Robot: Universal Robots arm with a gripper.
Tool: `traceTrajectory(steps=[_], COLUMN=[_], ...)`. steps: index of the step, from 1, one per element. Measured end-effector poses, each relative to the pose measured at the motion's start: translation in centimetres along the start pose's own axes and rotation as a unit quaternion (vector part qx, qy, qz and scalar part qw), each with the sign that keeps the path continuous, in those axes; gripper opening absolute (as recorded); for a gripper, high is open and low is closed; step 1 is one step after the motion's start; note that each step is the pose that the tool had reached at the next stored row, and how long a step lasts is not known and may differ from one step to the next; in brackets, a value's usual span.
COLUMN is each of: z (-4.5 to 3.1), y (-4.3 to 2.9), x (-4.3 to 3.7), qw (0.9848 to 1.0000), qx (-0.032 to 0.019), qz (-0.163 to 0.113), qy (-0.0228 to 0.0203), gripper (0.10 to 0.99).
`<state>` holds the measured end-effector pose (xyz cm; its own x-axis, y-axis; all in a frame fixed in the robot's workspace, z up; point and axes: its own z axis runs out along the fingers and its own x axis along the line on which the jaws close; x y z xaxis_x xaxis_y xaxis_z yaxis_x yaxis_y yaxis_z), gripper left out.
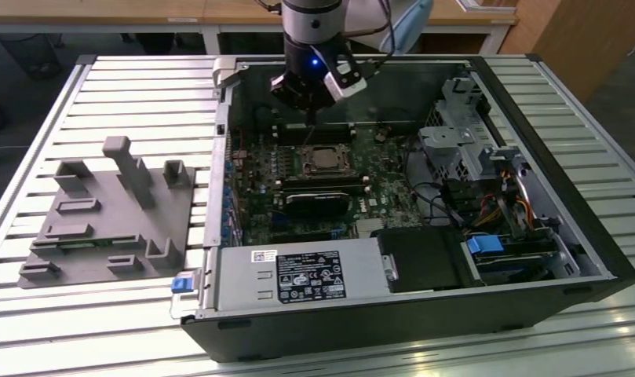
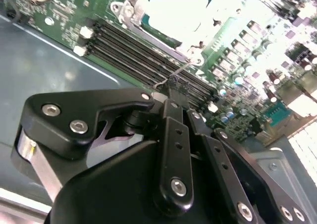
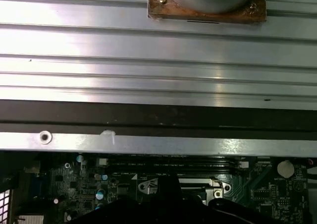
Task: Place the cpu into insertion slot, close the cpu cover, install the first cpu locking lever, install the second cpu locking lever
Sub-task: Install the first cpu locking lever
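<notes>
- The slatted metal table (image 1: 107,94) fills the exterior view and carries everything on one flat level, so the arm can come at the work from above.
- The open computer case (image 1: 568,236) lies on its side across the centre and right of that frame, which turns the motherboard (image 1: 264,169) face-up for top-down access.
- A grey fixture block (image 1: 107,212) with upright posts sits at the left of the frame, right beside the case; I take it for a parts holder.
- The robot arm (image 1: 315,23) drops in from the top centre, and the gripper (image 1: 308,106) hangs over the far part of the board, just above the socket in the frame.
- In the second wrist view the gripper (image 2: 171,90) looks drawn narrow, with a thin wire-like bar at its tip near the socket's corner; whether it is gripped I cannot tell.
- The cpu (image 1: 322,159) sits in its socket at the frame's centre, with the cpu cover (image 2: 130,6) framing it; it glares at the top of the second wrist view.
</notes>
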<state>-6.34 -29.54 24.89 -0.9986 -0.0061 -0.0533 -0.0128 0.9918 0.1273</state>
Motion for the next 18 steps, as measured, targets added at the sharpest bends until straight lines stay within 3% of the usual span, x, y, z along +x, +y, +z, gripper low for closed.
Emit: traceTrajectory(steps=[11, 18], z=[0.60, 1.70], y=[-0.09, -0.23], x=[-1.49, -2.24], qw=[1.0000, 1.0000], qx=[0.0000, 0.0001], qz=[0.000, 0.002], qy=[0.0000, -0.0002], gripper=[0.125, 0.125])
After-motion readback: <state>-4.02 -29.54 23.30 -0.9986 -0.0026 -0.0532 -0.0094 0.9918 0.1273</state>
